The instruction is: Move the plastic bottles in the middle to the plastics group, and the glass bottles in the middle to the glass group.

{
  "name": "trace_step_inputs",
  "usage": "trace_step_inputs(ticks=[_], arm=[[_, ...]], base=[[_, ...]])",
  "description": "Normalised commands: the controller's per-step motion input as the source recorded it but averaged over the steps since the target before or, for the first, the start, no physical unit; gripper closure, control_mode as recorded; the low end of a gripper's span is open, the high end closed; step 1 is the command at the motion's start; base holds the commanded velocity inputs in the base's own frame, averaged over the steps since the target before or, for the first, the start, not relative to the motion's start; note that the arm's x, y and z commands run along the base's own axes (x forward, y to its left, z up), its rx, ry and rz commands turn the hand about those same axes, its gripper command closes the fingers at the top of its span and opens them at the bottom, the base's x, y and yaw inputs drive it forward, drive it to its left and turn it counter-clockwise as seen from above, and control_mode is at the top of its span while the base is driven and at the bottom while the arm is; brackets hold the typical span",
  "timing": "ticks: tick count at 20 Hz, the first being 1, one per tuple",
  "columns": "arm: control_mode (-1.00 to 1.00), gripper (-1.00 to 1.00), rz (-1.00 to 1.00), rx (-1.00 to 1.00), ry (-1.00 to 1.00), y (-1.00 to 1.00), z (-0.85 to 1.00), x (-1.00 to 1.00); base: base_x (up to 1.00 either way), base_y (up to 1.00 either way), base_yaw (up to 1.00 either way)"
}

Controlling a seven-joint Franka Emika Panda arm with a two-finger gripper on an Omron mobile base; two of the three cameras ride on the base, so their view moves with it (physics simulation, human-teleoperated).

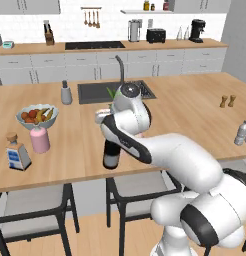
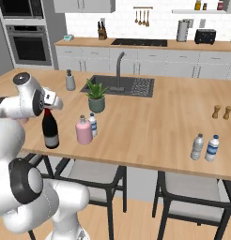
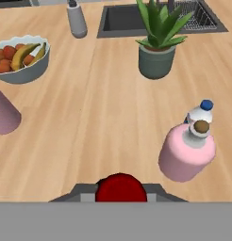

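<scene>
step: wine bottle [image 2: 50, 132] transfer, upright on table [image 2: 150, 126] | pincer [image 2: 48, 108] at its red top, grip state unclear | next: carry to glass group [image 1: 39, 139]

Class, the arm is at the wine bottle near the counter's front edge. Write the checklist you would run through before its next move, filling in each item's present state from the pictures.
1. Wine bottle upright on the counter: ok.
2. Gripper centred over the red top: ok, the top sits low and central in the hand view.
3. Fingers closed on the neck: cannot tell, the hand hides them.
4. Pink bottle and the small water bottle stand apart from the wine bottle: ok.
5. Path towards the glass group, the second pink bottle and the cork-stoppered bottle, open: ok, bare counter between.
6. Fruit bowl close behind that group: not ok, little margin.
</scene>
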Motion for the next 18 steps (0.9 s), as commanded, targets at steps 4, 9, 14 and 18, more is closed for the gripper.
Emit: trace_step_inputs(ticks=[4, 9, 14, 18], arm=[[-1.0, 1.0, -0.06, 0.0, -0.03, 1.0, 0.06, 0.4], [-1.0, 1.0, -0.07, 0.0, 0.0, 1.0, 0.03, 0.44], [-1.0, 1.0, -0.06, 0.05, 0.0, 0.77, -0.02, 0.26], [-1.0, 1.0, -0.08, 0.08, -0.03, 0.47, 0.0, 0.37]], base=[[0.0, 0.0, 0.0], [0.0, 0.0, 0.0], [0.0, 0.0, 0.0], [0.0, 0.0, 0.0]])
